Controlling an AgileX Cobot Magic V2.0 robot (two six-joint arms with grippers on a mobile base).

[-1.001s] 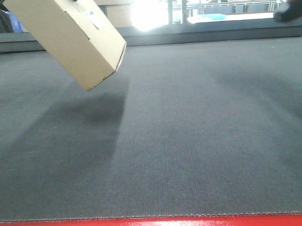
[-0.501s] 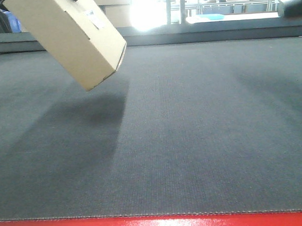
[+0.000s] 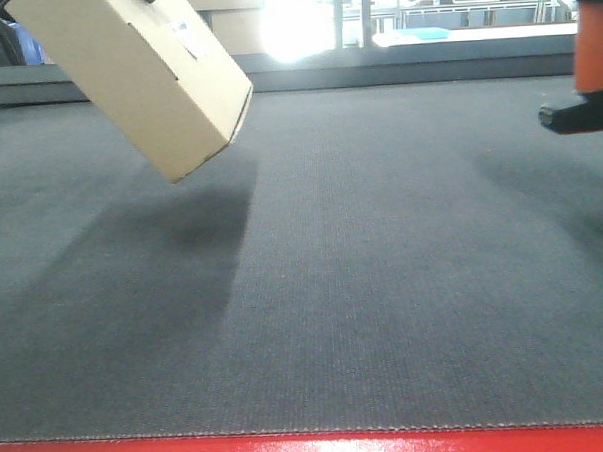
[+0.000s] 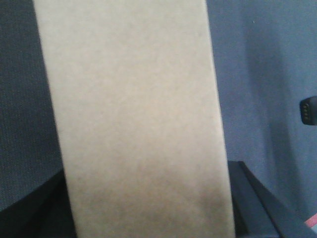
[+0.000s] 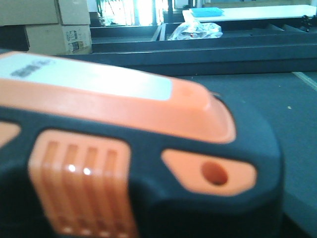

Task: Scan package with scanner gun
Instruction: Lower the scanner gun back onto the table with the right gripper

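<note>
A tan cardboard package (image 3: pixel 145 78) hangs tilted above the grey mat at the upper left of the front view. It fills the left wrist view (image 4: pixel 133 124), where my left gripper (image 4: pixel 148 218) is shut on it, with a dark finger (image 4: pixel 250 198) showing on each side. The orange and black scanner gun (image 5: pixel 124 148) fills the right wrist view and hides my right gripper, which holds it. In the front view the scanner gun (image 3: pixel 588 83) shows at the right edge, in the air above the mat and far to the right of the package.
The grey mat (image 3: pixel 384 282) covers the table, with a red strip (image 3: pixel 311 451) along its front edge. Stacked cardboard boxes (image 5: pixel 44 25), a plastic bag (image 5: pixel 195 30) and a blue tray (image 5: pixel 205 11) stand behind the table. A small black part (image 4: pixel 308 110) shows at the right edge of the left wrist view.
The scanner gun has come down into the front view at the right edge, where only a dark corner showed before. The package has not moved.
</note>
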